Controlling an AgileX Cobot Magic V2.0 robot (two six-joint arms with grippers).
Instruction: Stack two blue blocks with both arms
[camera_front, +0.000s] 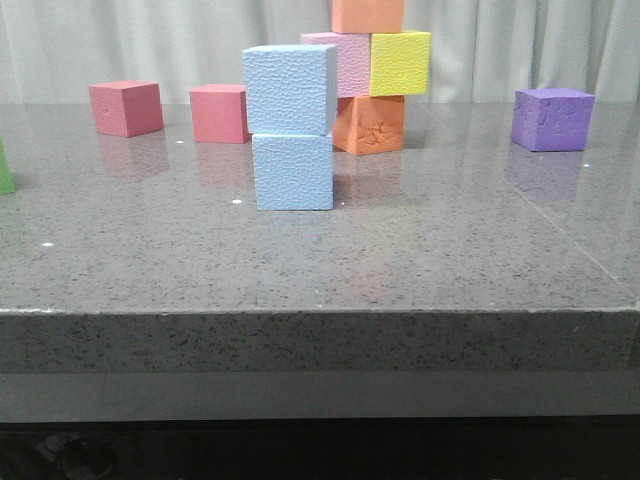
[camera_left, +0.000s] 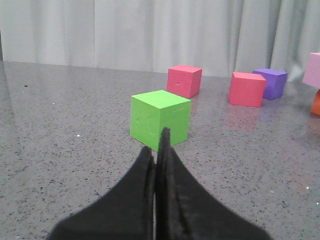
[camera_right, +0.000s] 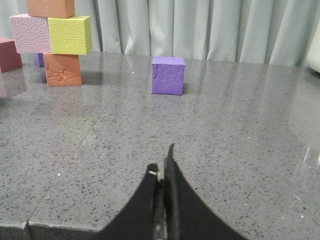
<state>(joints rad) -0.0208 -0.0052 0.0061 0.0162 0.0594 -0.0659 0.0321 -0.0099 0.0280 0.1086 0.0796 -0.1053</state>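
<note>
lower blue block (camera_front: 293, 172) under upper blue block (camera_front: 290, 89) — slightly askew

One blue block (camera_front: 290, 89) sits skewed atop the other (camera_front: 293, 171)

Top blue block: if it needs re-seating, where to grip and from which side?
Grip the top blue block on its left and right faces, coming from above or the front. It sits slightly skewed on the lower blue block, and the orange block stack stands close behind, so avoid reaching from the back.

left fingers (camera_left: 150, 170): matte black, tapered | right fingers (camera_right: 172, 175): matte black, tapered
</note>
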